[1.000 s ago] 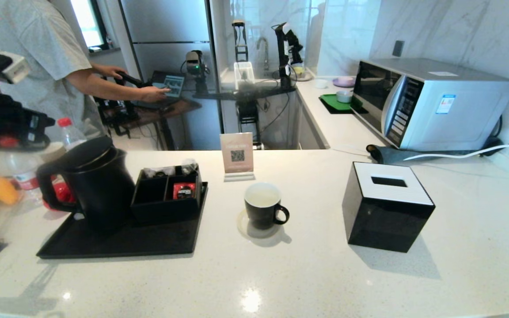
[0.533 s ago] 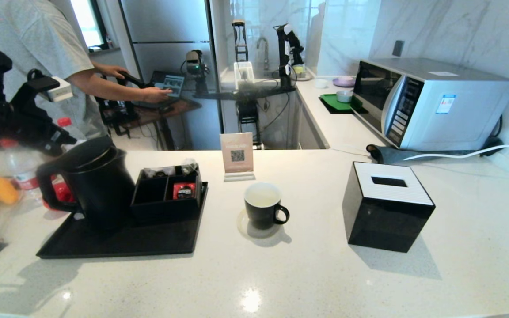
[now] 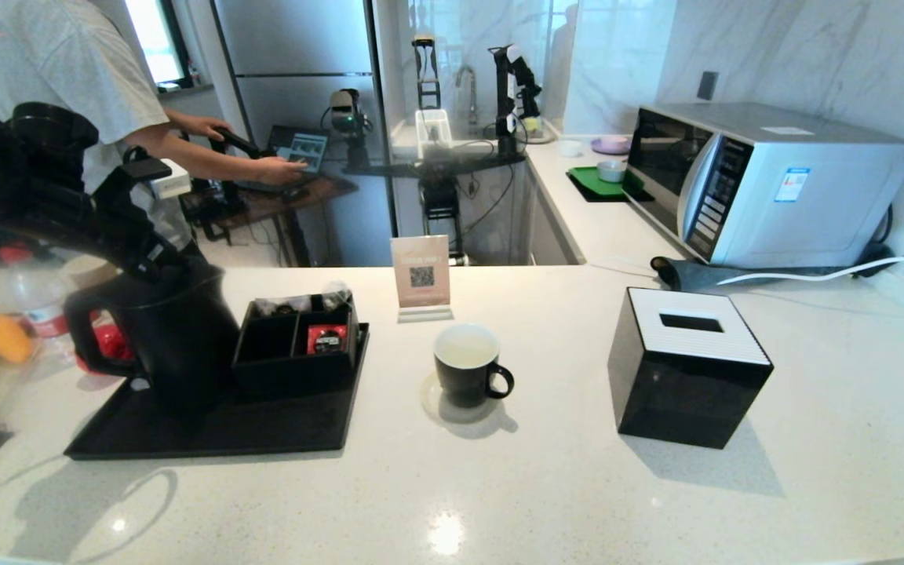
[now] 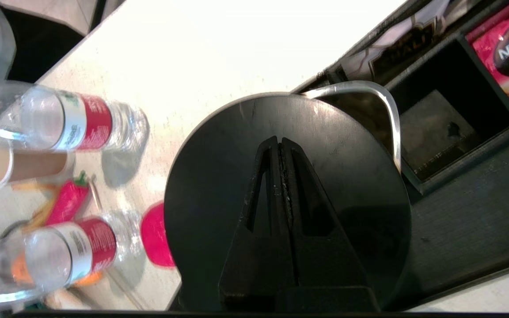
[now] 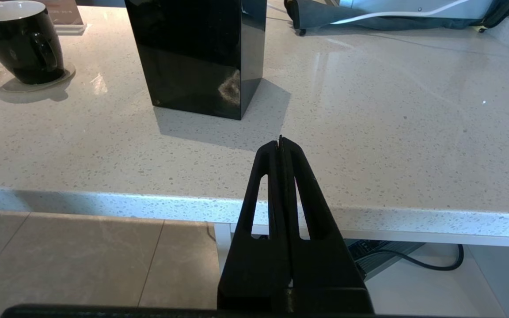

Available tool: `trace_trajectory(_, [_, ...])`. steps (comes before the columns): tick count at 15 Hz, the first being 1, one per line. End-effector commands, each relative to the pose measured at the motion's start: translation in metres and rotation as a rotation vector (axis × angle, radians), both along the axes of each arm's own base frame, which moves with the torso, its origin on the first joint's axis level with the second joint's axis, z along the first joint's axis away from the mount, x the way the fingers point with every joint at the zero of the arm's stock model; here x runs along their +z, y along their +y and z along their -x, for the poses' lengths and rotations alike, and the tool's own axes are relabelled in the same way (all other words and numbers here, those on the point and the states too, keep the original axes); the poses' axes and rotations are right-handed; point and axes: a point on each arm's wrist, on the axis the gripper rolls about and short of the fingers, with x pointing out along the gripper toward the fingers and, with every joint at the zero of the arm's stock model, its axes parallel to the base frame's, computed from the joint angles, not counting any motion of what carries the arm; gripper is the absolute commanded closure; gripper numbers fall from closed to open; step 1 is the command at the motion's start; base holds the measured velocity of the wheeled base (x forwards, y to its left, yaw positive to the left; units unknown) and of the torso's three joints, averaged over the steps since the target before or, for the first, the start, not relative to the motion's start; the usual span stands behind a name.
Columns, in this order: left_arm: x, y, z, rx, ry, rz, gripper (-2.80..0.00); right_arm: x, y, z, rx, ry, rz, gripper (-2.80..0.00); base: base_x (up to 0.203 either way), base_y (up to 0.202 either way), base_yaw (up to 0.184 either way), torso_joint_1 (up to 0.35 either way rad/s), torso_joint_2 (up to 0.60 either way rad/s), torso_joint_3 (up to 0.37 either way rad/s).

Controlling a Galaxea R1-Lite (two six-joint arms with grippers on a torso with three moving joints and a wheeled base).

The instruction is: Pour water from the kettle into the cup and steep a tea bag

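Approach step: left gripper (image 4: 279, 143), fingers pressed together, above tall matte-black kettle (image 4: 287, 198) near counter's left edge; next, open, reach handle.

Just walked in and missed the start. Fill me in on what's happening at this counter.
The left gripper, fingers shut and empty, hangs right over the kettle lid; the kettle stands on the black tray, ungrasped. The cup waits on its coaster mid-counter, no tea bag visible in it. The right gripper sits shut and idle off the counter's near edge.
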Motion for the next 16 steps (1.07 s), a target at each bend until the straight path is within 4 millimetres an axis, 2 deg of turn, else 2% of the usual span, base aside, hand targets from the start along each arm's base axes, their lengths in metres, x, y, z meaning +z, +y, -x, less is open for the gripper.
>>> trace_trajectory(1, [-0.011,0.001,-0.004,-0.005,0.035,0.005,0.00,0.000,0.000,0.000,0.001,0.002,0.001,0.00,0.000,0.000,0.000,0.000,0.00,0.000])
trace_trajectory(5, [-0.013,0.002,-0.005,-0.008,0.041,0.005,0.00,0.000,0.000,0.000,0.001,0.002,0.001,0.00,0.000,0.000,0.000,0.000,0.00,0.000])
trace_trajectory(7, [-0.007,0.001,-0.002,-0.007,0.026,0.002,0.00,0.000,0.000,0.000,0.001,0.002,0.001,0.00,0.000,0.000,0.000,0.000,0.00,0.000])
trace_trajectory(11, [0.018,-0.005,0.012,-0.016,-0.036,0.000,0.00,0.000,0.000,0.000,0.001,0.002,0.001,0.00,0.000,0.000,0.000,0.000,0.00,0.000])
trace_trajectory(16, [0.063,-0.023,0.043,-0.091,-0.166,0.047,0.00,0.000,0.000,0.000,0.001,0.000,0.001,0.00,0.000,0.000,0.000,0.000,0.00,0.000])
